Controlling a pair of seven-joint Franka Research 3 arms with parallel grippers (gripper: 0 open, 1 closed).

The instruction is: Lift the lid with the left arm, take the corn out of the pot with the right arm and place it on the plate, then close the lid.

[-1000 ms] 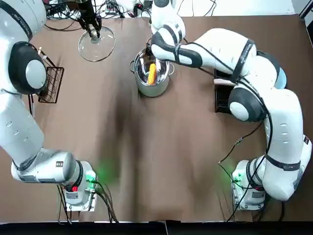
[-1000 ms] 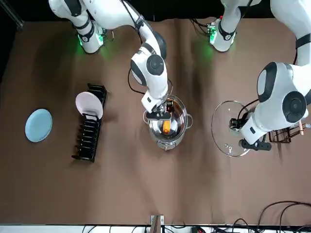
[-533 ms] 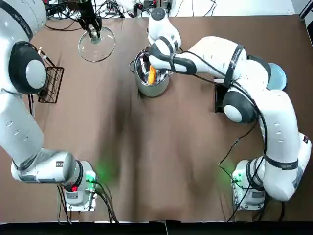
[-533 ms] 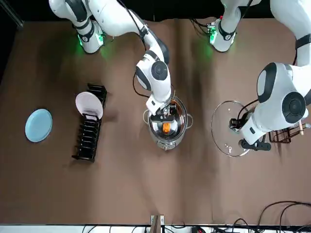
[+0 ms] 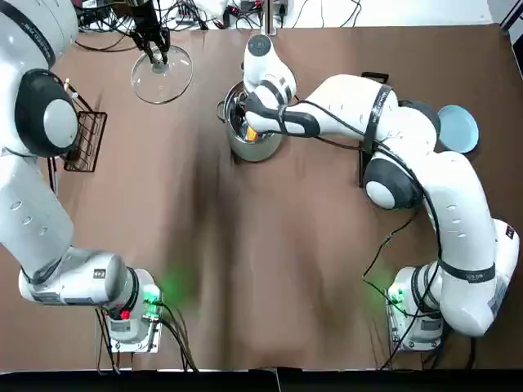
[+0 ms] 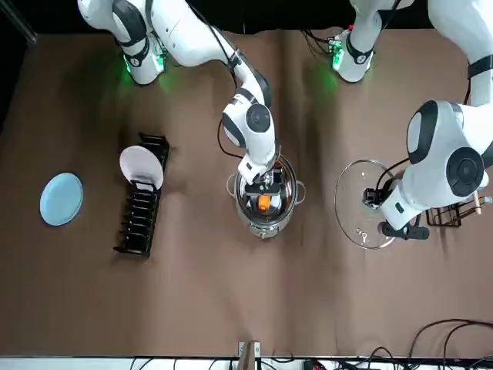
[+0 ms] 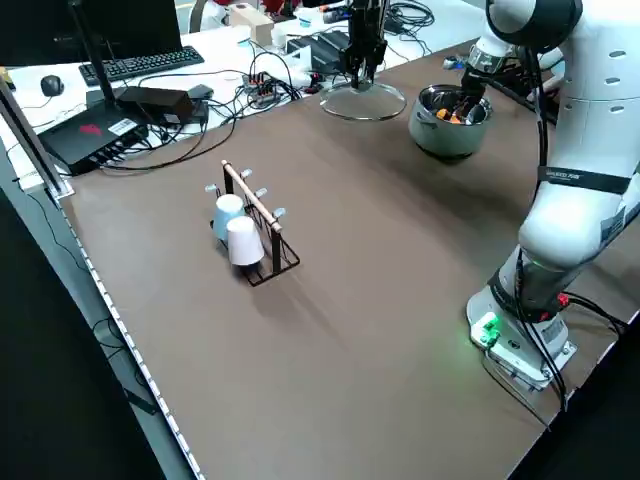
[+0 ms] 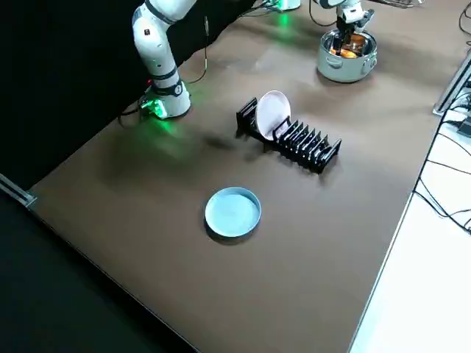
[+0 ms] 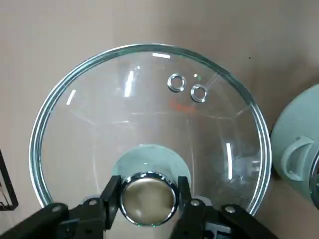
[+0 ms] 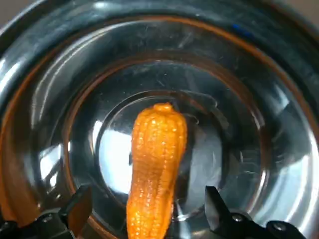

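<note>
Brown table [image 5: 270, 245], 2 arms on it. 1 steel pot [image 5: 249, 149] at upper centre of the top view, uncovered. 1 corn [image 10: 155, 164] lies flat on the pot floor, orange, whole, tapered end pointing away from the wrist camera. Right gripper [image 10: 145, 195] is down inside the pot, claw wide: 1 finger on each side of the corn's thick end, a gap visible on both sides, no contact that I can see. 1 glass lid [image 9: 149, 114] is at upper left of the top view, well apart from the pot, level and low over the table; can't tell if its rim touches the surface. Left gripper [image 9: 148, 200] is clamped narrow on the lid's metal knob [image 9: 148, 191], 1 finger pressed to each side. 2 small steam holes show in the glass. 1 blue plate [image 5: 458, 129] sits flat at the right of the top view, beyond the black dish rack [image 6: 139, 220] as seen from the pot. Rack holds 1 white plate [image 6: 141, 166] standing on edge in an end slot; other slots look bare. Far left of the top view: 1 wire cup rack [image 7: 262, 225] with 2 cups hung on it, 1 blue [image 7: 228, 210], 1 white [image 7: 243, 240], touching each other.
</note>
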